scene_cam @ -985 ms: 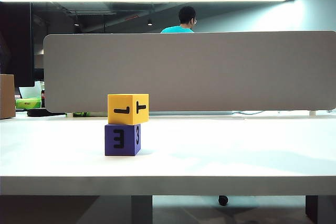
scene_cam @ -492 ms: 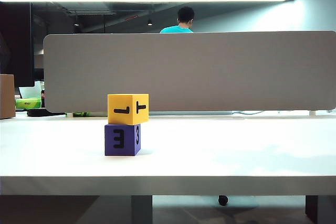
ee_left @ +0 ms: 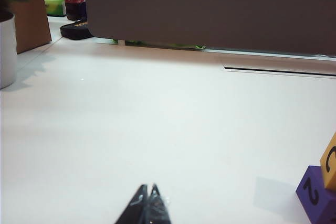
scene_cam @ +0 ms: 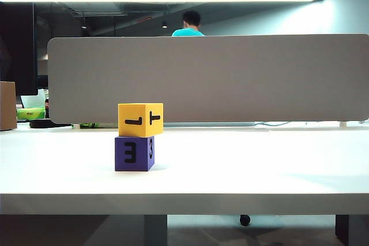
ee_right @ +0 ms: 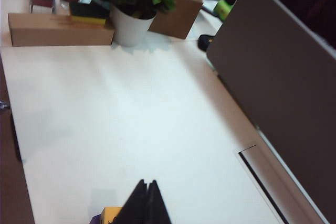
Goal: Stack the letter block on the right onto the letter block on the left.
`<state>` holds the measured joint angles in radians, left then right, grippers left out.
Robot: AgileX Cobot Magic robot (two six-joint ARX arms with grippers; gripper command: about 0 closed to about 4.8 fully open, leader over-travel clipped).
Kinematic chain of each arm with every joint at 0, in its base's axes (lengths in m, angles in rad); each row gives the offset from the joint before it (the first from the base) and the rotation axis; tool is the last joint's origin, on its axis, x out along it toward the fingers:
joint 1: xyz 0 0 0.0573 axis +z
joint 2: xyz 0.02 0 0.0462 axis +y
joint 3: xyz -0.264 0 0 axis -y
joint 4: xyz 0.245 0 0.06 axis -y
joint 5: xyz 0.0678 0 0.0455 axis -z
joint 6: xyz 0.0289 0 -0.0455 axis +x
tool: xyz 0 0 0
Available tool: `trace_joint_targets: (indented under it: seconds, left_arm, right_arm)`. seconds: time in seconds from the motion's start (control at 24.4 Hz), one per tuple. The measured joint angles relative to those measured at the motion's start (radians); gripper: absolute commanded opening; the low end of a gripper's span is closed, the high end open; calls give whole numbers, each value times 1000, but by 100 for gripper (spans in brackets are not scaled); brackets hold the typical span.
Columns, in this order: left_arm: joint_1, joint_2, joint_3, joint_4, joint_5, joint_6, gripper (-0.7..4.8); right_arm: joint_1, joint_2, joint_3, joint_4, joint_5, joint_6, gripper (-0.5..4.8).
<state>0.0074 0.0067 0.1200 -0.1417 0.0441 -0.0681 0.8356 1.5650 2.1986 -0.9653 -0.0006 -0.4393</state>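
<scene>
Yellow block (scene_cam: 140, 120) sits stacked on purple block (scene_cam: 134, 153), left of centre on white table (scene_cam: 259, 165). Left gripper (ee_left: 148, 205) closed, empty, above table. Right gripper (ee_right: 144, 203) closed, empty, above stack.

A low exterior camera faces the counter (scene_cam: 242, 165) edge-on; both wrist cameras look across it from above, sharing the stacked blocks (scene_cam: 138, 136) with it.

Matt foam-like blocks (scene_cam: 138, 136); smooth white table (scene_cam: 242, 165).
</scene>
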Motion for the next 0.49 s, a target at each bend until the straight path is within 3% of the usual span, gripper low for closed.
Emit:
trace_joint_targets:
  seconds: [0.49]
  left_arm:
    - [0, 0, -117, 77, -39, 28, -5]
  right_arm:
    - [0, -254, -217, -55, 27, -2, -10]
